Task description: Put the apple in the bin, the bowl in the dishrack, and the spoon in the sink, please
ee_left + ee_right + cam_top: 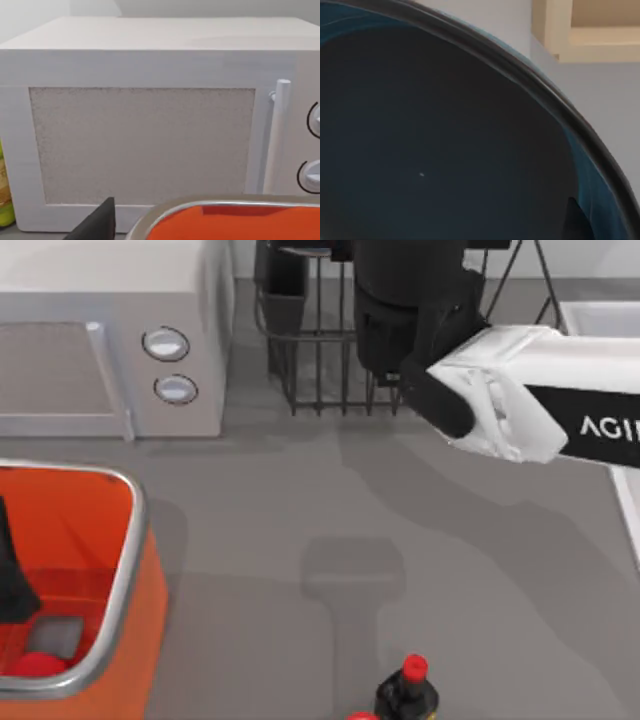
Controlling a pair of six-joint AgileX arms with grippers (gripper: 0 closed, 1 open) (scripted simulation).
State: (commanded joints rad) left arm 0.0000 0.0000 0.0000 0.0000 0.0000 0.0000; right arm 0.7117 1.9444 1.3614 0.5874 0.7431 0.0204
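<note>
The red apple (40, 664) lies inside the orange bin (125, 570) at the table's left, near its front corner. My left gripper (12, 580) hangs over the bin, open, apart from the apple; one dark fingertip (100, 220) shows before the bin's rim (200, 206). My right gripper (405, 310) is above the black wire dishrack (320, 370) at the back. It is shut on the teal bowl (445, 140), whose dark inside and rim loom close in the right wrist view, with a fingertip (575, 220) against it. The pale sink (600, 315) is at the right edge. The spoon is out of view.
A white microwave (110, 330) with two knobs stands at the back left, just behind the bin; its door (150, 140) faces the left wrist. A dark bottle with a red cap (408, 695) stands at the front edge. Grey tabletop lies between them.
</note>
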